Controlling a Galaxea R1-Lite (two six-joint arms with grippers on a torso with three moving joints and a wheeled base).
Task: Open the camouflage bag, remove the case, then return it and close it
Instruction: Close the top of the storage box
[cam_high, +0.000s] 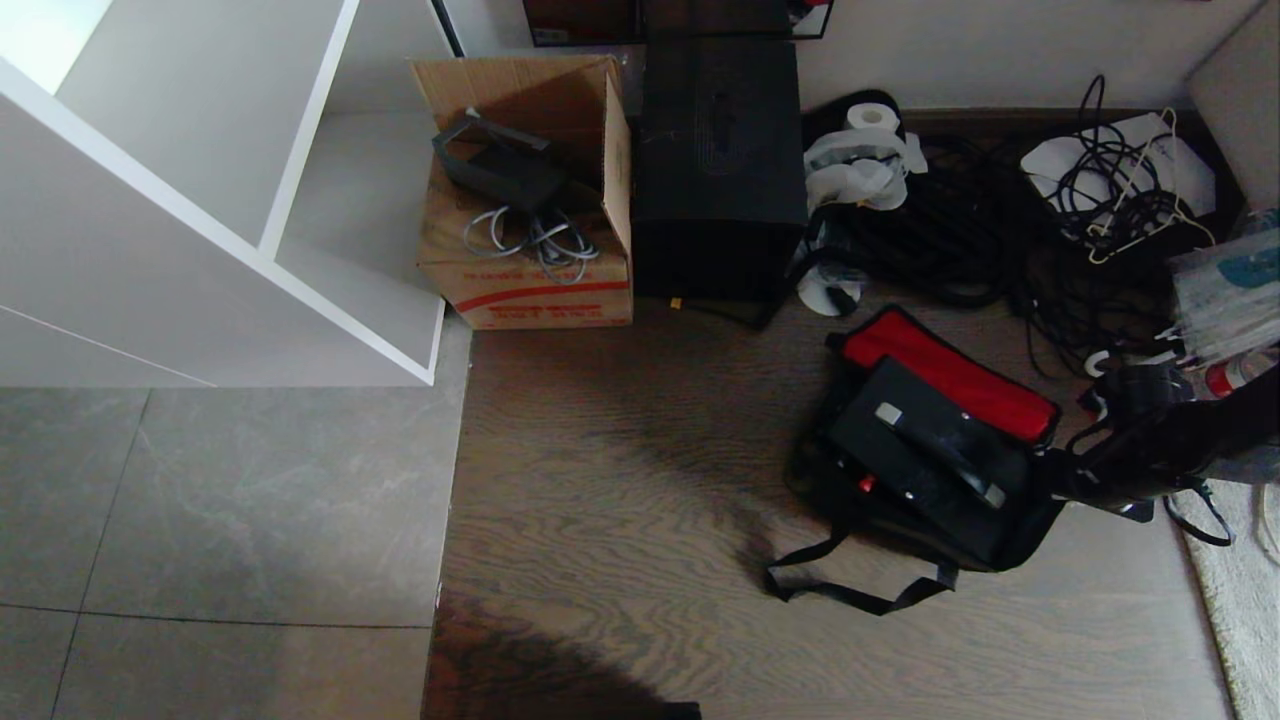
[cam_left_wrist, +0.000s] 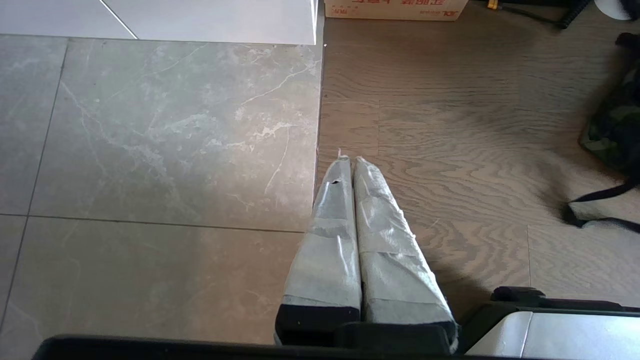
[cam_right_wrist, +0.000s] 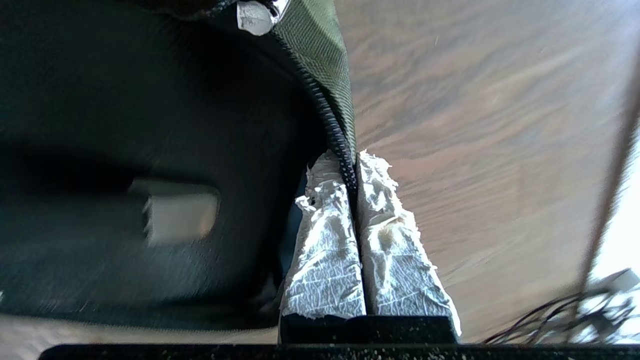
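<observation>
Soft boxy camouflage bag (cam_high: 930, 470), black sides, red lining, lies open on the wood-grain floor, well right of the cardboard box (cam_high: 530, 200) and near the tall black box (cam_high: 718, 170). Flat black rigid case (cam_high: 925, 455), silver-ended handle and small red latch showing, sits in the bag's mouth; red flap folded back toward the black box.

Right gripper (cam_right_wrist: 350, 170), taped fingers pressed together on the bag's zipper edge, at the side away from the cardboard box; probably pinching the rim to steady or draw the opening. White clip (cam_right_wrist: 255, 15) shows further along that zipper.

Left gripper (cam_left_wrist: 350, 162) parked, fingers together, holding nothing, over the tile-wood seam on the cardboard-box side.
</observation>
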